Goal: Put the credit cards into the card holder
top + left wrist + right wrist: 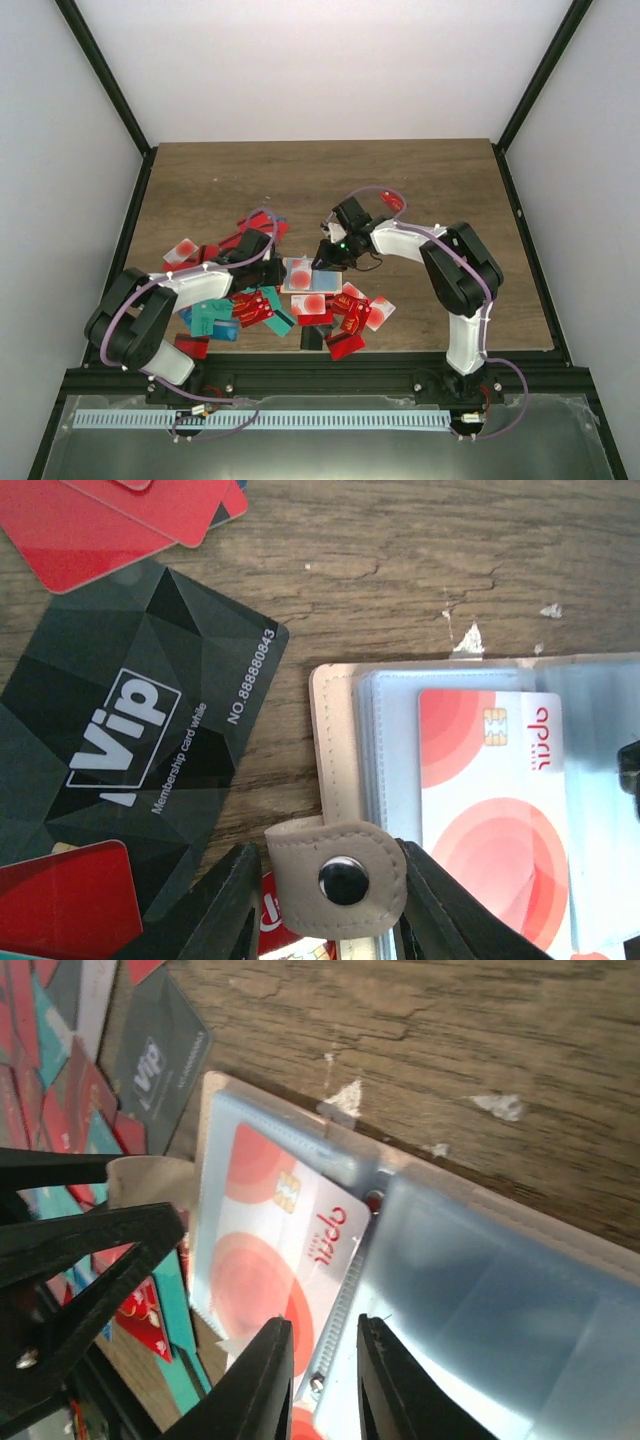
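Observation:
The beige card holder (pixel 322 279) lies open on the wood, its light blue sleeves facing up. A white-and-red credit card (pixel 490 810) sits in its left sleeve (pixel 270 1230). My left gripper (pixel 328 865) is closing on the holder's snap tab (pixel 340 875) at the holder's left edge. My right gripper (pixel 322 1325) hovers just over the holder's spine, beside that card. Its jaws stand a narrow gap apart with nothing between them. Several more credit cards (pixel 255 305), mostly red and teal, lie scattered around the holder.
A black VIP card (pixel 140 740) lies just left of the holder, with red cards (pixel 90 520) beyond it. More cards (pixel 350 320) lie towards the table's near edge. A black frame and white walls enclose the table.

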